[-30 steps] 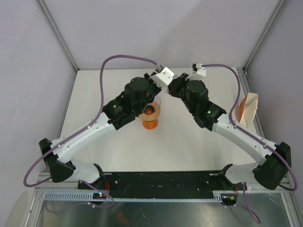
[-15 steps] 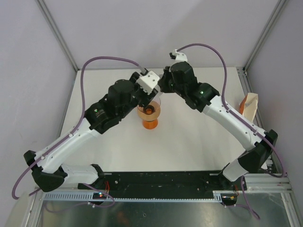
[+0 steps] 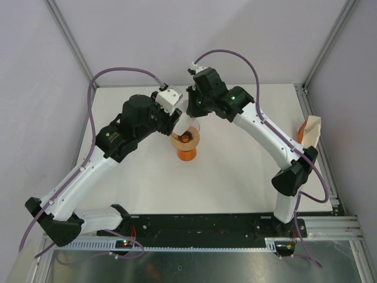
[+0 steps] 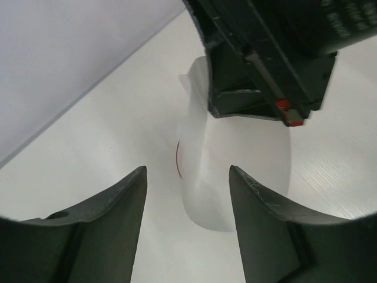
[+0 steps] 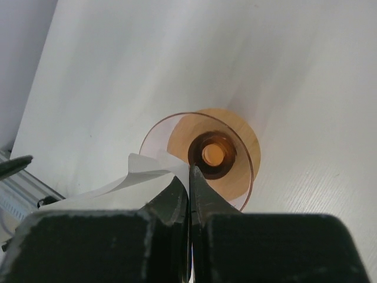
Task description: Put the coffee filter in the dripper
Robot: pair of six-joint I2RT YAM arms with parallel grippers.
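Observation:
The coffee filter (image 5: 134, 178), a thin white paper cone, hangs by its edge from my right gripper (image 5: 189, 170), which is shut on it just above the dripper (image 5: 154, 137). The dripper is a clear pinkish funnel seated on the orange stand (image 5: 238, 154). In the left wrist view the filter (image 4: 247, 159) dangles below the dark right gripper (image 4: 265, 65). My left gripper (image 4: 187, 171) is open, its fingers standing either side of the filter's lower end without touching it. From above, both wrists crowd over the dripper (image 3: 187, 134), with the filter showing between them.
The orange stand (image 3: 186, 154) sits mid-table under both wrists. A tan and orange holder (image 3: 310, 134) stands at the table's right edge. Grey walls close the back and sides, and purple cables arch over both arms.
My left gripper has opened and let go of the filter. Both arms have swung left and come down a little; my right gripper stays shut on the filter.

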